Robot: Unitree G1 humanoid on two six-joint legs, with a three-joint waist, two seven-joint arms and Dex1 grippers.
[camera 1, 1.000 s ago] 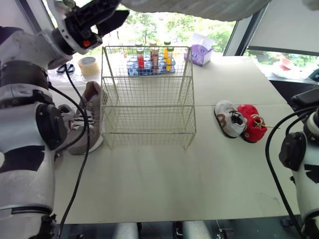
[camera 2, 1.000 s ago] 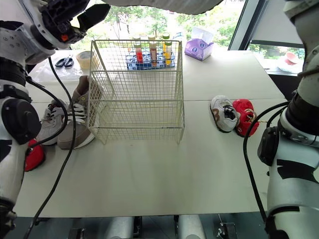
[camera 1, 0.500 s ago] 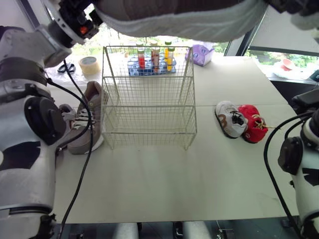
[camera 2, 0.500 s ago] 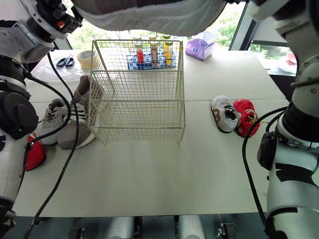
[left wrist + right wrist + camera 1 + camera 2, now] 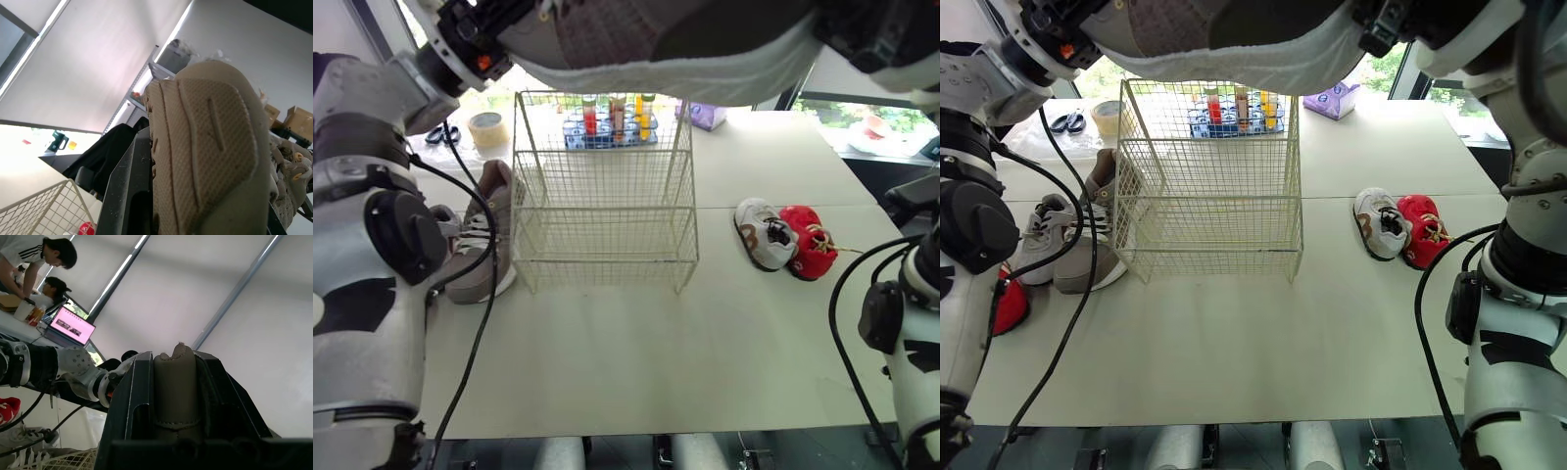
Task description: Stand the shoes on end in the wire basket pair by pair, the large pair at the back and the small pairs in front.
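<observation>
Left eye view: left claw (image 5: 522,18) and right claw (image 5: 839,39) each clamp the large shoe (image 5: 705,57) above the wire basket (image 5: 602,245); the next move is probably upending it at the back.

Tape roll (image 5: 487,127), scissors (image 5: 1064,121), purple tissue box (image 5: 1330,98), blue bottle rack (image 5: 1230,121)

big tan shoe (image 5: 685,59): up in the air over the basket, lying longways | cream wire basket (image 5: 603,196): upright, back-left part of tabletop | second tan shoe (image 5: 487,235), grey shoe (image 5: 1038,245): just left of basket | small white shoe (image 5: 762,233), small red shoe (image 5: 808,243): touching, near right edge
</observation>
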